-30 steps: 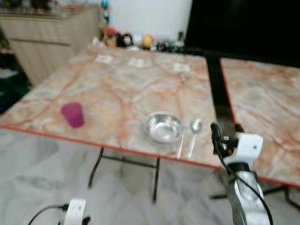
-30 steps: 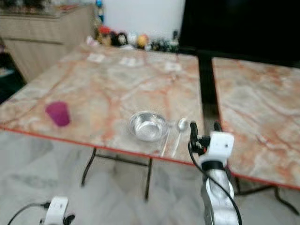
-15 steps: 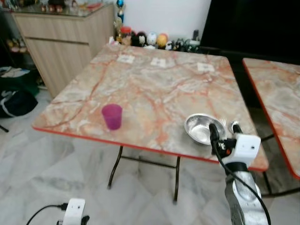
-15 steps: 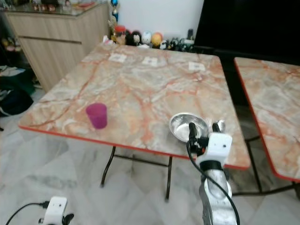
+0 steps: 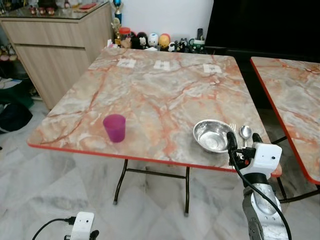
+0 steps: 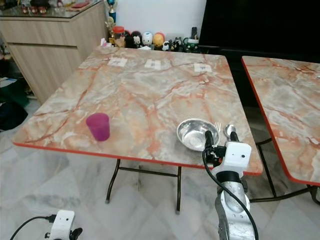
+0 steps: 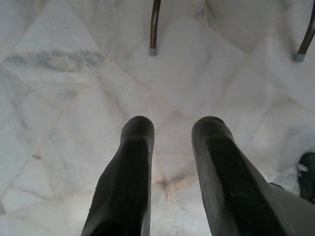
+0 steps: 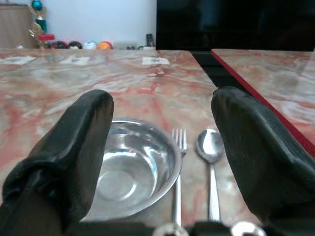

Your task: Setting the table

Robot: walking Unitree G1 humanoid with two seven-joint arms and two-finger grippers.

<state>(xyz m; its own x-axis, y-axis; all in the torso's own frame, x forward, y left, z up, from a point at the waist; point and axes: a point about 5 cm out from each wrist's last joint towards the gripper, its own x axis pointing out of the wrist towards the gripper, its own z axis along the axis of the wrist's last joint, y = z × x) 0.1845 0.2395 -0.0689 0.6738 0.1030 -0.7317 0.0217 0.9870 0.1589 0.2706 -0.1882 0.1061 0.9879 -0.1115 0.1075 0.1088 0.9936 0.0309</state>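
Right gripper [image 5: 244, 141] hovers at the table's [image 5: 165, 90] near edge, fingers apart, facing bowl [image 5: 214, 135], fork [image 8: 178, 162], spoon [image 5: 245, 132]. Left gripper [image 7: 172, 132] hangs parted over floor.

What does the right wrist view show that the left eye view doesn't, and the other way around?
Right wrist view alone: the open right end effector from behind. Left eye view alone: the purple cup near the table's front edge and the wooden cabinet. Both: the steel bowl, the fork's tines, the spoon and the paper cards.
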